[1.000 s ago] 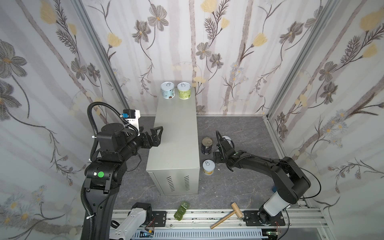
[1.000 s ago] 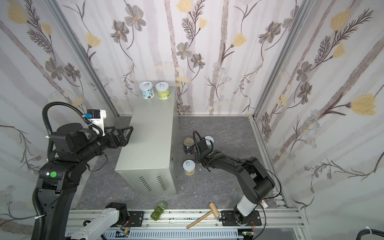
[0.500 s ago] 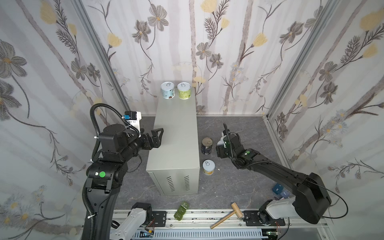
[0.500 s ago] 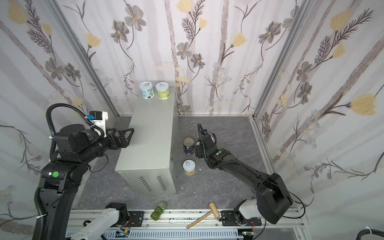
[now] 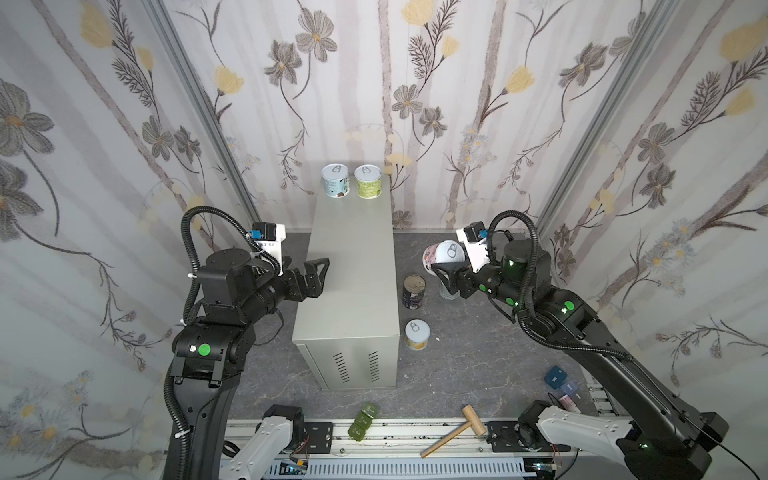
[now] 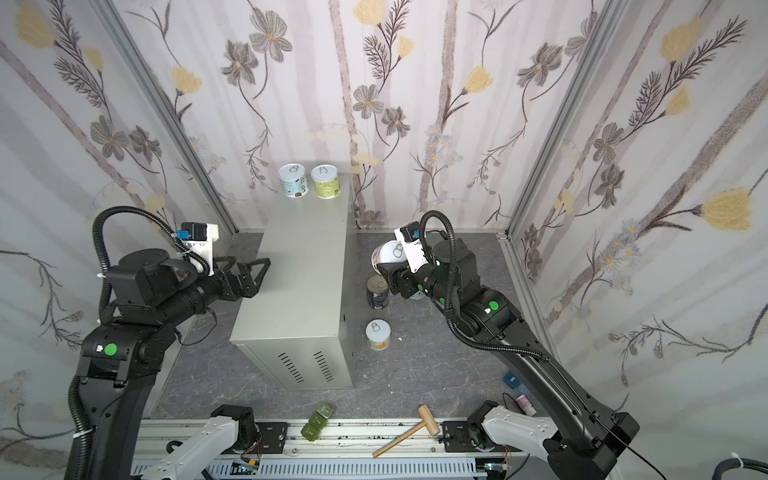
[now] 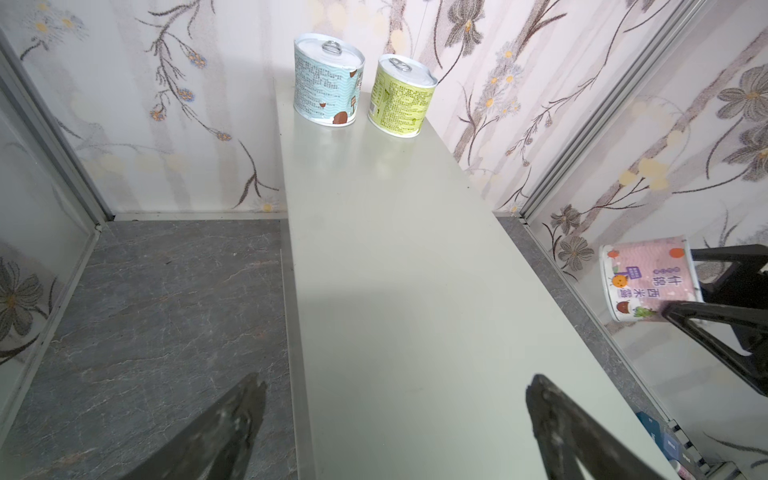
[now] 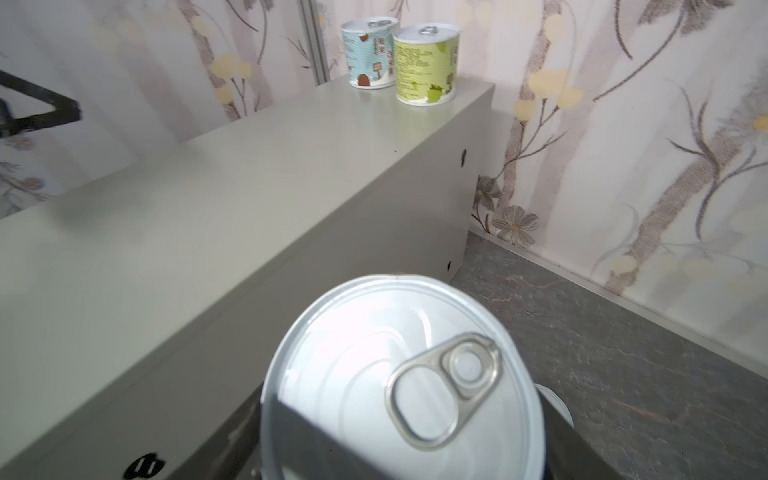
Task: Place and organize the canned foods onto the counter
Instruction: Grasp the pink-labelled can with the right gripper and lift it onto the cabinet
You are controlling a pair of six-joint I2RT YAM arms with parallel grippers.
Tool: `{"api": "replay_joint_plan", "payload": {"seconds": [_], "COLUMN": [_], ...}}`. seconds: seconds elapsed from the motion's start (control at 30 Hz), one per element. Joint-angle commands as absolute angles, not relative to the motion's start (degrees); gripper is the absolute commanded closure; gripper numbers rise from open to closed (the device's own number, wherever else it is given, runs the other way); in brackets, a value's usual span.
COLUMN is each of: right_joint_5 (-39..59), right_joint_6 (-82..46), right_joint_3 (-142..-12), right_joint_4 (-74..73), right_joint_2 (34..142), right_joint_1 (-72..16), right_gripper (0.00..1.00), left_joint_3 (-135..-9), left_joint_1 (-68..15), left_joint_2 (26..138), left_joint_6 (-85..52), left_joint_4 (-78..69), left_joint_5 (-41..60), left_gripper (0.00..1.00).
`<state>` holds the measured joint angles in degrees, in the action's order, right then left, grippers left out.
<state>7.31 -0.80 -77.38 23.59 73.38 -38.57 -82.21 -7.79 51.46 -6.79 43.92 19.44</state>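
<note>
The counter [image 5: 353, 270] [image 6: 303, 270] is a tall beige-grey box on the dark floor. Two canned foods stand at its far end, one blue [image 5: 335, 181] [image 7: 328, 79] and one green [image 5: 368, 181] [image 7: 401, 95]. My right gripper [image 5: 442, 262] [image 8: 407, 449] is shut on a pink-labelled can [image 5: 444, 252] [image 7: 648, 282], held tilted in the air just right of the counter. My left gripper [image 5: 320, 276] [image 7: 395, 390] hangs open and empty over the counter's left edge. A navy can [image 5: 414, 292] and a short yellow can [image 5: 417, 334] stand on the floor.
Green blocks [image 5: 363, 419] and a wooden mallet [image 5: 453, 430] lie along the front rail. Small blue items [image 5: 557, 378] sit at the floor's right edge. Wallpapered walls close in on three sides. A pale can rim [image 8: 557, 405] shows below the held can.
The right arm has risen from floor level, carrying the pink-labelled can up beside the counter's top. The left gripper has stayed nearly in place.
</note>
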Motion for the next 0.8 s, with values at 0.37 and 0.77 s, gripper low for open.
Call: {"api": "replay_joint_plan", "payload": {"seconds": [0.37, 0.77], "right_joint_5": [13.3, 10.8], "right_joint_6": [7.3, 8.1], "right_joint_3": [-100.0, -113.4], "right_joint_4": [36.6, 45.7], "right_joint_2": [87.0, 99.3], "right_joint_1": [-49.2, -52.8], "right_gripper": [0.34, 0.32], "left_joint_3": [-82.5, -80.6], "left_joint_1": [-7.7, -7.7], "left_joint_2": [50.7, 49.7], "left_joint_6": [-4.6, -4.6], "left_joint_4": [43.7, 43.0], "left_joint_5": [21.8, 22.0], "left_gripper": [0.00, 0.00]}}
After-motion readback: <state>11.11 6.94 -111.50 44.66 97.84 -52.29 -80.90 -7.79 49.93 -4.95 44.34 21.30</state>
